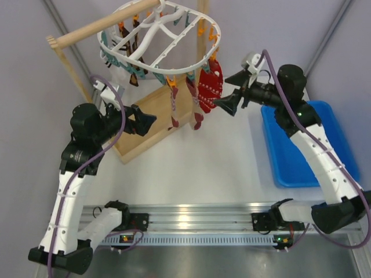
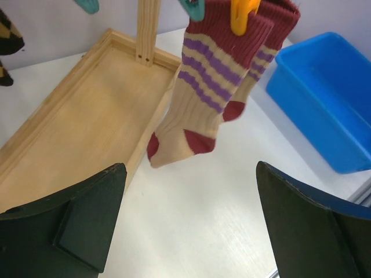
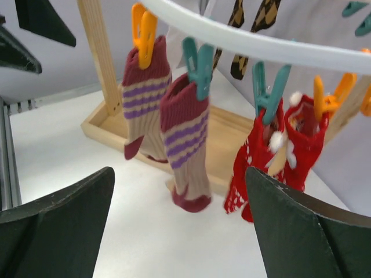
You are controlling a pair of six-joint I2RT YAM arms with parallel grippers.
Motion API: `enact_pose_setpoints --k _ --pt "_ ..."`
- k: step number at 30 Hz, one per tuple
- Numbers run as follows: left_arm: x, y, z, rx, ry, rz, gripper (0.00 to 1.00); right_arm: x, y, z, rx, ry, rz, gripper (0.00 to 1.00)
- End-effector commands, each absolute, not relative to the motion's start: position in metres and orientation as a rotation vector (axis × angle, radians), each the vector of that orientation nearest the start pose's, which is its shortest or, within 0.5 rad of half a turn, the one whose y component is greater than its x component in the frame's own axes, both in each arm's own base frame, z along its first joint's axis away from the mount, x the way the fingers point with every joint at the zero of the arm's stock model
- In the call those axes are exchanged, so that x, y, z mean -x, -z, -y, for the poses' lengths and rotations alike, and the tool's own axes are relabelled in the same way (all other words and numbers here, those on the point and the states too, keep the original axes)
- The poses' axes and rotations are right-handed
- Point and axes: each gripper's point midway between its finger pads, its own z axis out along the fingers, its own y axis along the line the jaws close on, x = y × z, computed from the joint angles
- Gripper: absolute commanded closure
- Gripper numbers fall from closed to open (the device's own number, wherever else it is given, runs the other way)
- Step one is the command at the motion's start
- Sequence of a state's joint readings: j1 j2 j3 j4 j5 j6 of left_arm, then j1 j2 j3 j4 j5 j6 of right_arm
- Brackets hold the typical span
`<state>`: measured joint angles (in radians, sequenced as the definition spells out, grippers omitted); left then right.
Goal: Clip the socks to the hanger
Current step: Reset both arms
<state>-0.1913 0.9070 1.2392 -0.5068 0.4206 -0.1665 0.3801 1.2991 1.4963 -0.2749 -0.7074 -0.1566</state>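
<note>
Left wrist: left gripper (image 2: 189, 194) wide open near socks (image 2: 200, 101).

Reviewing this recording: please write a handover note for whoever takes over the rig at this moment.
Left gripper: open, empty, facing the striped socks.
Right gripper: open, empty, near the red socks.
Hanger hangs from the wooden rod.
Done: two striped and two red socks clipped; dark patterned socks hang on the far side.
Left: no loose sock shows on the table. Part of the blue bin is hidden by the right arm, so check it.
</note>
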Motion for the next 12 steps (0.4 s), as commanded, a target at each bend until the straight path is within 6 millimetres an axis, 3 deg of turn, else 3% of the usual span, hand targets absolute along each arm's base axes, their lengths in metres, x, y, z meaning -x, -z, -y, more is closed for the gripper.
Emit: enact_pose_setpoints --k 1,2,3,5,6,10,12 --pt "-0.267 -0.359 0.118 -0.374 0.514 -1.759 0.02 -0.295 -0.398 -0.224 0.971 -0.695 -1.422 0.06" --pt "-0.266 -0.357 0.117 -0.376 0.504 -1.759 0.02 -0.284 -0.400 -0.217 0.969 -0.676 -1.410 0.04" --pt "-0.264 -0.353 0.115 -0.388 0.490 -1.763 0.02 -0.284 -0.384 -0.213 0.956 -0.661 -1.450 0.03" --pt "-0.260 -0.351 0.111 -0.390 0.464 -1.755 0.02 -0.274 -0.380 -0.204 0.940 -0.641 -1.453 0.00" --pt "-0.260 -0.345 0.109 -0.391 0.453 -1.763 0.02 -0.274 -0.366 -0.199 0.918 -0.641 -1.495 0.00" --pt "-0.256 -0.343 0.102 -0.374 0.415 -1.763 0.02 -0.263 -0.359 -0.186 0.872 -0.618 -1.496 0.00" --pt "-0.256 -0.342 0.099 -0.365 0.397 -1.764 0.02 -0.267 -0.356 -0.179 0.840 -0.602 -1.510 0.00"
